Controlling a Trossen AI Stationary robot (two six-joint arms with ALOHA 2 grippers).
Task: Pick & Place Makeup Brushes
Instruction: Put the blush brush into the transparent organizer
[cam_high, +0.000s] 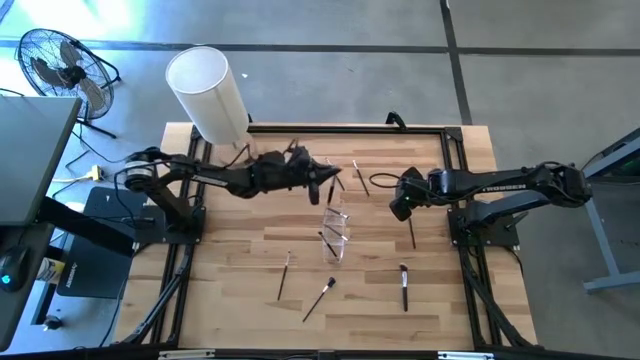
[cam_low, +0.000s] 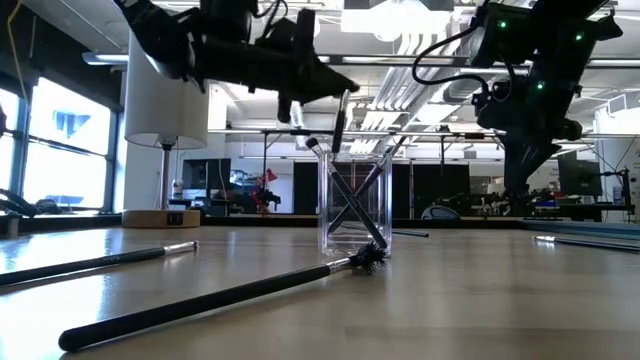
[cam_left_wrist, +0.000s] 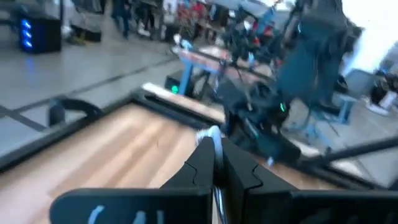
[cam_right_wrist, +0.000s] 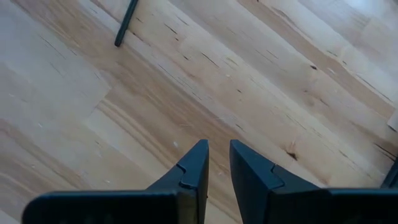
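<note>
Makeup brushes lay scattered over a pale wood counter, one held above a clear cup.

The left gripper (cam_high: 331, 188) had its jaws shut on a thin brush (cam_low: 340, 122), which hung over the clear cup (cam_high: 337, 232) standing mid-counter; that cup already held a few crossed brushes (cam_low: 352, 205). Loose brushes (cam_high: 318, 298) rested on the planks nearer the front edge, one (cam_low: 215, 298) lying just before the cup. The right gripper (cam_right_wrist: 217, 163) hovered over bare wood beside the cup, jaws a little apart and holding nothing. The counter (cam_high: 240, 260) was light butcher-block in a black frame. Beyond stood a white cylinder (cam_high: 207, 92), possibly a lamp shade, a floor fan (cam_high: 62, 68), and a long, window-lit workshop.
</note>
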